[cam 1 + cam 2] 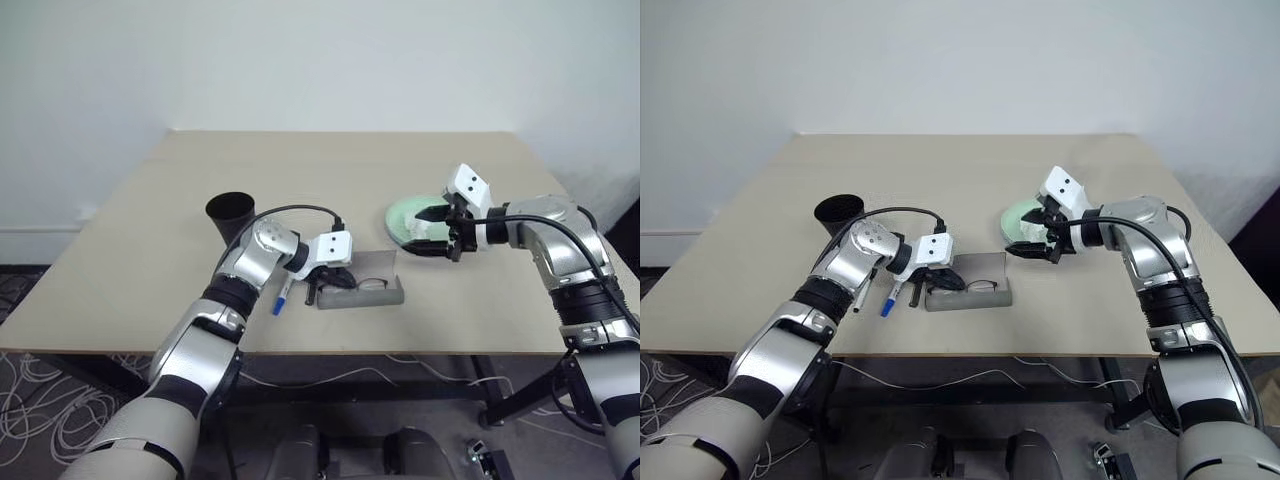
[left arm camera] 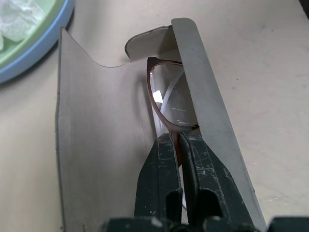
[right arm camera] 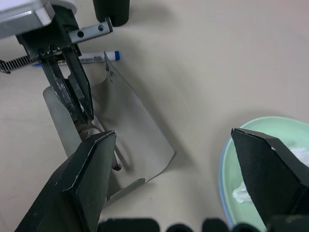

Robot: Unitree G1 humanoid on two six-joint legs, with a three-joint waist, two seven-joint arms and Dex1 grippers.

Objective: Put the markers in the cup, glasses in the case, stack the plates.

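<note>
The left end effector point(image 2: 176, 145) is clenched on the glasses point(image 2: 169, 99), which sit inside the open case point(image 1: 365, 290) near the desk point(image 1: 340, 160) front edge. At 9 o'clock of the case lies the blue-capped marker point(image 1: 283, 296). The right end effector point(image 1: 440, 232) hangs released above the stacked plates point(image 1: 402, 215). The cup point(image 1: 231, 214) stands at 10 o'clock of the case.

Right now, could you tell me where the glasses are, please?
The glasses lie inside the open grey case near the table's front edge, pinched by the left gripper, with the blue-capped marker just to the left.
</note>
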